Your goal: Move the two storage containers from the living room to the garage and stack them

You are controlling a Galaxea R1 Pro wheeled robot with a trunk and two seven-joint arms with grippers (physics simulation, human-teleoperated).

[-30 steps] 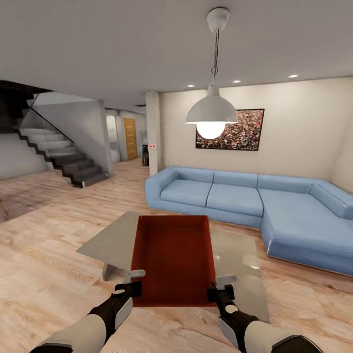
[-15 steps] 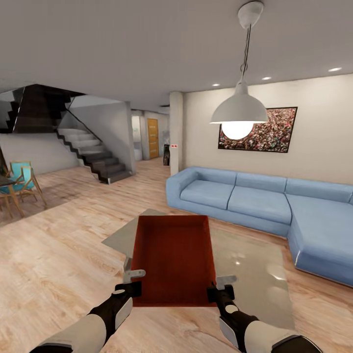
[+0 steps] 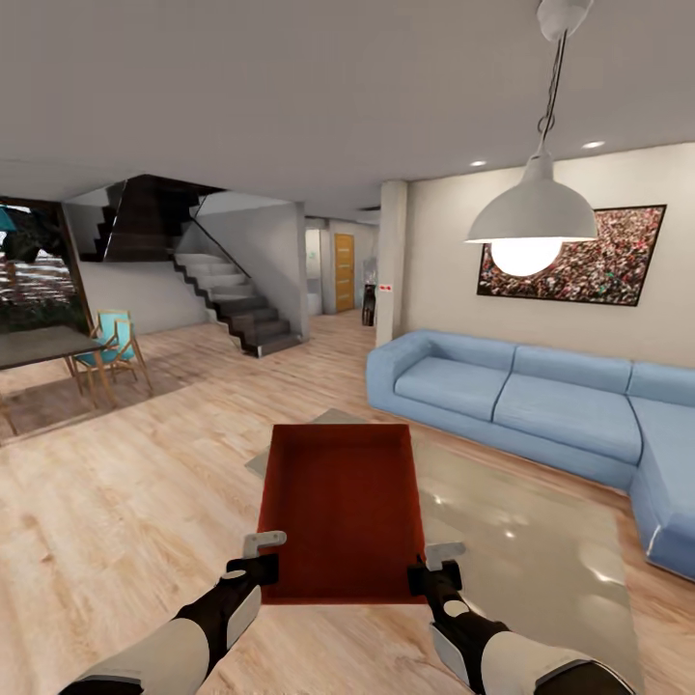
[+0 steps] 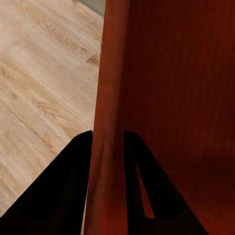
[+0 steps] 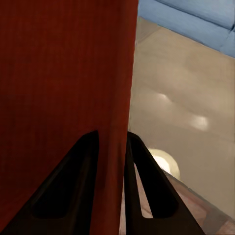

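An orange-red storage container point(image 3: 340, 512) with no lid hangs in front of me in the head view, held level between both arms in the living room. My left gripper point(image 3: 263, 556) is shut on its left wall near the front corner, and the wall point(image 4: 110, 98) runs between the dark fingers point(image 4: 78, 166) in the left wrist view. My right gripper point(image 3: 436, 568) is shut on the right wall point(image 5: 120, 98), which is pinched between its fingers point(image 5: 142, 166). The container's inside looks bare.
A low glass coffee table point(image 3: 521, 541) lies just under and beyond the container. A blue corner sofa point(image 3: 541, 405) fills the right; a white pendant lamp point(image 3: 531, 217) hangs above. Stairs point(image 3: 236, 309), a wooden door point(image 3: 345, 272) and a dining table with chairs point(image 3: 58, 352) stand left on the wood-plank floor point(image 3: 125, 483).
The whole view has swung left: sofa, lamp and coffee table slid right, and the dining table and chairs came in at the left. The container and both grippers keep their hold.
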